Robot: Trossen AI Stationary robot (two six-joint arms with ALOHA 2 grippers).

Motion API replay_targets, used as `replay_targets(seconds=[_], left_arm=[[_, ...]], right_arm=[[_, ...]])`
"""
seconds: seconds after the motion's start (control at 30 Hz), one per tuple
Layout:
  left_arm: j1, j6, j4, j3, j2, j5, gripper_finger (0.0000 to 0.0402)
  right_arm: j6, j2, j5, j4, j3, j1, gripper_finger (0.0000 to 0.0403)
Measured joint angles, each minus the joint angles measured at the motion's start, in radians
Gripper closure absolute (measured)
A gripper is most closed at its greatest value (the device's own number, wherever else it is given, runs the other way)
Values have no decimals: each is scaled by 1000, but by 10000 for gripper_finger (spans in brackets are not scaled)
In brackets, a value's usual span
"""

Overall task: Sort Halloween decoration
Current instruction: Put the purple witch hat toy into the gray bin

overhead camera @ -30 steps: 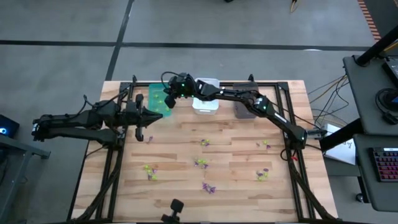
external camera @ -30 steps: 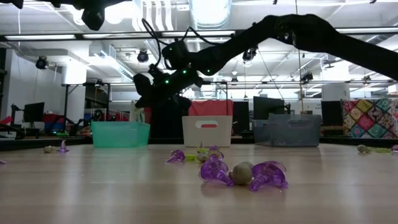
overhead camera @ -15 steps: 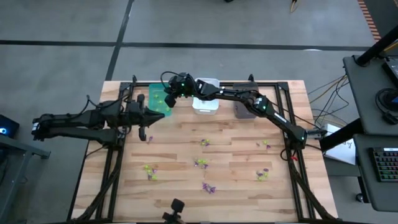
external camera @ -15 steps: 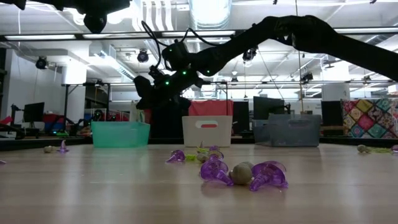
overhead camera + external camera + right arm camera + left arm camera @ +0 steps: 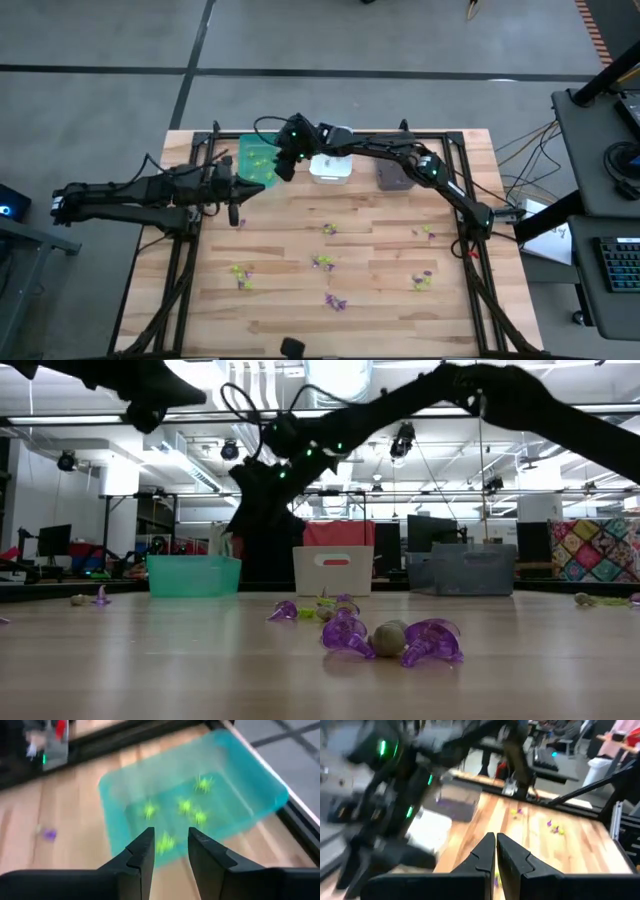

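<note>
Where green bin [image 5: 248, 805] ends, right pincer [image 5: 170, 851] parted

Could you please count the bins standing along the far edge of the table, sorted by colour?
green bin: 1
white bin: 1
dark grey bin: 1
Total: 3
</note>
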Motion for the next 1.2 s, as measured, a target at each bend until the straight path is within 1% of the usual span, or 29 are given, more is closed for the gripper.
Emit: replay_targets(seconds=[0.17, 0.3, 0.47, 0.6, 0.67, 0.9, 1.07, 1.2], left_arm=[[0, -112, -116, 0, 24, 0, 402], [0, -222, -226, 0, 58, 0, 402], [0, -371, -358, 0, 122, 0, 402], [0, -494, -488, 0, 186, 1, 402], [0, -532, -548, 0, 220, 1, 402], [0, -607, -614, 0, 321, 1, 402], [0, -674, -692, 0, 399, 2, 401], [0, -699, -719, 0, 458, 3, 388]], right_arm=[[-74, -69, 1, -229, 0, 42, 311], [-84, -114, 1, -412, 0, 86, 321], [-103, -142, 2, -664, -7, 146, 330], [-130, -161, 1, -803, -33, 195, 333], [-136, -164, 1, -844, -52, 217, 331], [-138, -174, 1, -919, -117, 269, 325], [-133, -176, 1, -966, -158, 283, 331], [-130, -196, 1, -969, -205, 284, 335]])
